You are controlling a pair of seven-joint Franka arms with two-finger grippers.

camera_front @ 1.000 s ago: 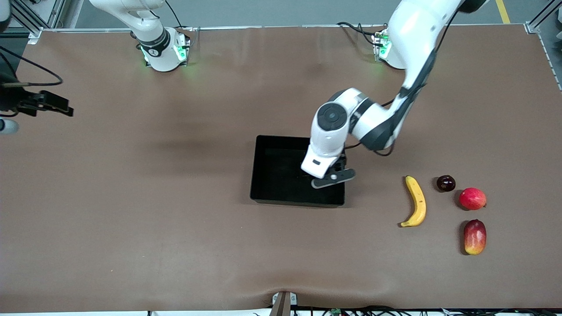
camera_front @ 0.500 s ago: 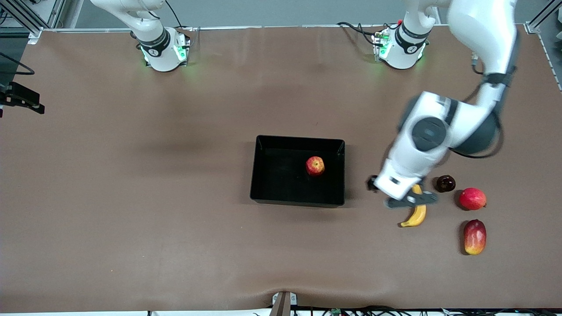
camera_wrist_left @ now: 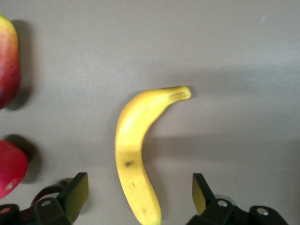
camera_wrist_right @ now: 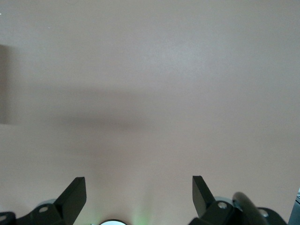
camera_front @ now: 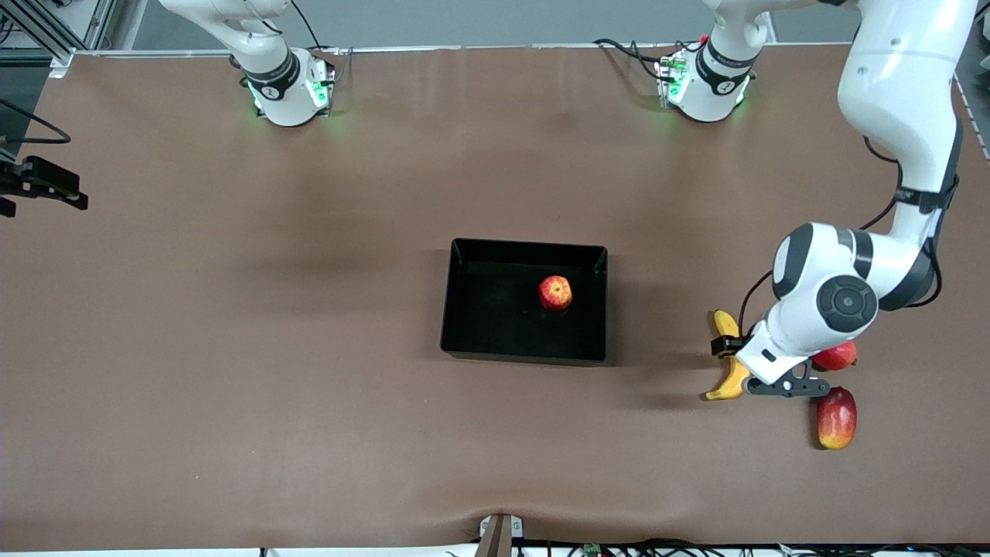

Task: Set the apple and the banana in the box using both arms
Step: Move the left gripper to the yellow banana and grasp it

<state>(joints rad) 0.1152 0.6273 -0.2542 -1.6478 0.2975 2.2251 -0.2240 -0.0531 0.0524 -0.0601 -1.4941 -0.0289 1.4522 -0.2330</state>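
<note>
Your left gripper [camera_wrist_left: 136,197] hangs with its fingers [camera_wrist_left: 75,192] spread wide, one on each side of the banana [camera_wrist_left: 136,150] and not touching it; in the front view it sits at lower right [camera_front: 762,377], the forearm bent down from an elbow high at the right edge. The banana [camera_front: 731,379] lies on the table [camera_front: 232,348], partly hidden under the gripper, with a red-and-yellow fruit [camera_front: 836,418] just below and a red fruit [camera_front: 839,356] beside it. At frame centre the apple [camera_front: 555,293] rests inside the box [camera_front: 464,352]. Your right gripper [camera_wrist_right: 136,197] waits, fingers spread, over bare table at the upper left edge [camera_front: 46,186]
</note>
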